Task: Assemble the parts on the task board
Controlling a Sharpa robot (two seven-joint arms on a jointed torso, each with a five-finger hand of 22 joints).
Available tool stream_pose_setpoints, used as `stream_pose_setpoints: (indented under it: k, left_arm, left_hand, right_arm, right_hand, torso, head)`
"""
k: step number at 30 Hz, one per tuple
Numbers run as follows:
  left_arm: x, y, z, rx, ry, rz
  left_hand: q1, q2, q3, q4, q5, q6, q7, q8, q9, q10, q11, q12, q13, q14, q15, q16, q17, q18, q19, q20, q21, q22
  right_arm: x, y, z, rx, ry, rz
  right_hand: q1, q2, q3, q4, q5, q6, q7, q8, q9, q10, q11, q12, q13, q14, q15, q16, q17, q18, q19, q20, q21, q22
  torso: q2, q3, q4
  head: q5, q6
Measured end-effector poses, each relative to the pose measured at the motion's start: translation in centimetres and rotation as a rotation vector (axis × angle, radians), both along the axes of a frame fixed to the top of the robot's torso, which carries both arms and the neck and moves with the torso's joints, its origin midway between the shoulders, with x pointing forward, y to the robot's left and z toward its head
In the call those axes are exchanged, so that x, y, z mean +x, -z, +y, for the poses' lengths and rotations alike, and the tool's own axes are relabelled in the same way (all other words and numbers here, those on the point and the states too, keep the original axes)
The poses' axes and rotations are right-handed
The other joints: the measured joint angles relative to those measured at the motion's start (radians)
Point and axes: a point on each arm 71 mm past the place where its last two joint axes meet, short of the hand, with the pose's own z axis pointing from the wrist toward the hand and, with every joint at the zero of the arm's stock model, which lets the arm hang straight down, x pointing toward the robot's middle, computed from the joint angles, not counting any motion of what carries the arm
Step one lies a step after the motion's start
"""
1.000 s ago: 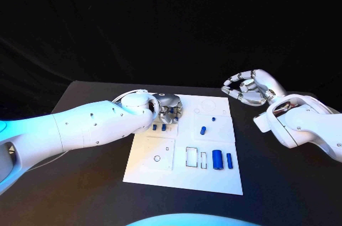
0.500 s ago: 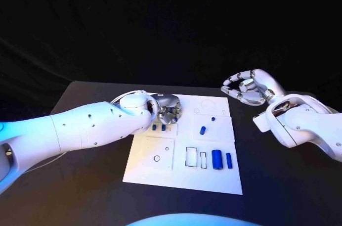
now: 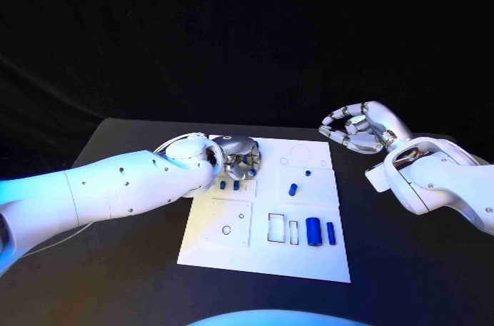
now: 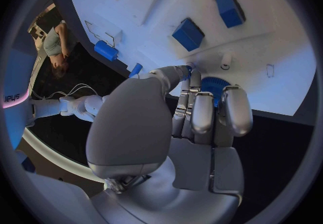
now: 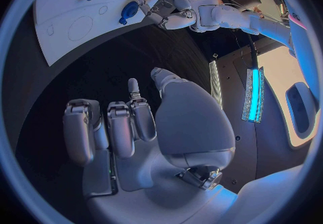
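Black table (image 3: 123, 269) carries the white board (image 3: 232, 251). Left hand (image 3: 241, 159) is down on the board's far left part, fingers curled around a round blue part (image 4: 214, 85). Two blue blocks (image 3: 230, 185) lie just beside it. Right hand (image 3: 358, 126) hovers off the board's right edge, fingers curled on nothing. Two blue cylinders (image 3: 321, 231) lie near the board's right side.

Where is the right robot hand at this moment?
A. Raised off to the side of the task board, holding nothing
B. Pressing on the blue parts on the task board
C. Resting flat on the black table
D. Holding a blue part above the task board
A: in the head view the right robot hand is lifted beside the task board, its fingers curled with nothing in them.
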Motion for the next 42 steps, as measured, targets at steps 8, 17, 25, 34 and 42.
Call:
stream_pose_setpoints:
  k: [8, 17, 25, 34, 42]
  left_arm:
    - [-0.2, -0.9, 0.8, -0.061, -0.013, -0.008]
    - [-0.5, -2.1, 2.7, -0.107, -0.045, -0.004]
    - [-0.3, -2.0, 4.3, -0.104, -0.082, 0.020]
    - [0.2, -1.6, 5.6, -0.078, -0.118, 0.053]
    - [0.4, -1.3, 6.0, -0.056, -0.130, 0.075]
  left_hand:
    - [-0.009, -0.001, 0.001, -0.001, 0.000, 0.007, 0.000, 0.000, -0.001, 0.007, -0.001, -0.005, -0.002, 0.000, 0.000, 0.000, 0.001, 0.000, 0.007, 0.000, 0.006, 0.004]
    - [-0.016, -0.003, 0.001, -0.001, 0.000, 0.021, -0.003, 0.000, -0.002, 0.016, -0.002, -0.010, -0.004, 0.000, 0.000, 0.000, -0.003, 0.000, 0.007, 0.000, 0.006, 0.008]
    - [-0.024, -0.005, 0.001, -0.001, 0.000, 0.027, -0.006, 0.000, -0.003, 0.024, -0.004, -0.015, -0.006, 0.004, -0.004, 0.000, -0.006, 0.000, 0.007, 0.000, 0.010, 0.010]
    - [-0.028, -0.001, 0.001, -0.001, 0.000, 0.034, -0.006, -0.003, -0.004, 0.031, -0.004, -0.015, -0.006, 0.004, -0.004, 0.000, -0.007, 0.000, 0.011, -0.004, 0.010, 0.011]
    - [-0.028, -0.001, 0.001, -0.001, 0.000, 0.034, -0.006, -0.003, -0.004, 0.035, -0.008, -0.020, -0.006, 0.004, -0.004, 0.000, -0.010, 0.000, 0.011, -0.004, 0.010, 0.011]
  right_arm:
    - [0.0, 0.0, 0.0, 0.000, 0.000, -0.001]
    - [0.0, 0.0, -0.2, 0.000, 0.004, -0.001]
    - [0.0, 0.0, -0.2, 0.000, 0.004, -0.002]
    - [0.0, 0.0, -0.2, 0.000, 0.005, -0.002]
    - [0.0, 0.0, -0.2, 0.000, 0.004, -0.002]
  right_hand:
    - [0.000, 0.000, 0.000, 0.000, 0.000, 0.000, 0.000, 0.000, 0.000, 0.000, 0.000, 0.000, 0.000, 0.000, 0.000, 0.000, 0.000, 0.000, 0.000, 0.000, 0.000, 0.000]
    - [0.000, 0.000, 0.000, 0.000, 0.000, 0.000, 0.000, 0.000, 0.000, 0.000, 0.000, 0.000, 0.000, 0.000, 0.000, 0.000, 0.000, 0.000, 0.000, 0.000, 0.000, 0.000]
    - [0.000, 0.000, 0.000, 0.000, 0.000, 0.000, 0.000, 0.000, 0.000, 0.000, 0.000, 0.000, 0.000, 0.000, 0.000, 0.000, 0.000, 0.000, 0.000, 0.000, 0.000, 0.000]
    - [0.000, 0.000, 0.000, 0.000, 0.000, 0.000, 0.000, 0.000, 0.000, 0.000, 0.000, 0.000, 0.000, 0.000, 0.000, 0.000, 0.000, 0.000, 0.000, 0.000, 0.000, 0.000]
    - [0.000, 0.000, 0.000, 0.000, 0.000, 0.000, 0.000, 0.000, 0.000, 0.000, 0.000, 0.000, 0.000, 0.000, 0.000, 0.000, 0.000, 0.000, 0.000, 0.000, 0.000, 0.001]
  torso:
    - [-0.001, -0.0007, 0.0006]
    - [-0.001, -0.0012, 0.0018]
    - [-0.002, -0.0012, 0.0035]
    - [-0.001, -0.0012, 0.0006]
    - [0.000, -0.0008, 0.0002]
  head:
    - [-0.001, 0.004]
    - [0.001, 0.006]
    - [0.004, 0.008]
    - [0.009, 0.009]
    - [0.011, 0.010]
